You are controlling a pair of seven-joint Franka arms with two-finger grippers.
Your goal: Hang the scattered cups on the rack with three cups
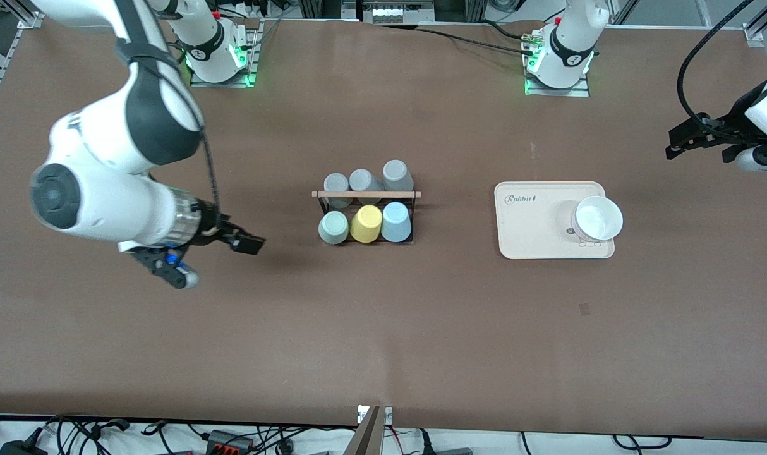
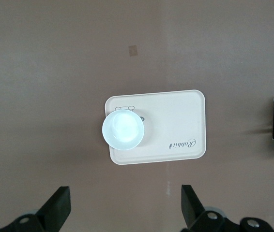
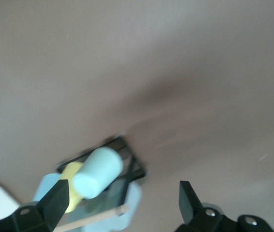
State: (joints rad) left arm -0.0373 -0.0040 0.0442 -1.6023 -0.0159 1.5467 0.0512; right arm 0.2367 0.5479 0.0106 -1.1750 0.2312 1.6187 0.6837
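The black wire rack point(image 1: 366, 194) with its wooden rod stands mid-table. Its row nearer the front camera holds the mint-green cup point(image 1: 333, 227), a yellow cup point(image 1: 366, 224) and the light blue cup point(image 1: 396, 222). Three grey cups point(image 1: 362, 181) fill the other row. My right gripper point(image 1: 213, 259) is open and empty, in the air beside the rack toward the right arm's end. Its wrist view shows the mint-green cup point(image 3: 98, 171), the light blue cup point(image 3: 42, 188) and the rack point(image 3: 127, 154). My left gripper point(image 1: 702, 146) is open and empty, high at the left arm's end of the table.
A cream tray point(image 1: 529, 234) with a white bowl point(image 1: 598, 218) on it lies between the rack and the left arm's end. The left wrist view shows the tray point(image 2: 175, 116) and bowl point(image 2: 122, 129) below my left gripper point(image 2: 126, 208).
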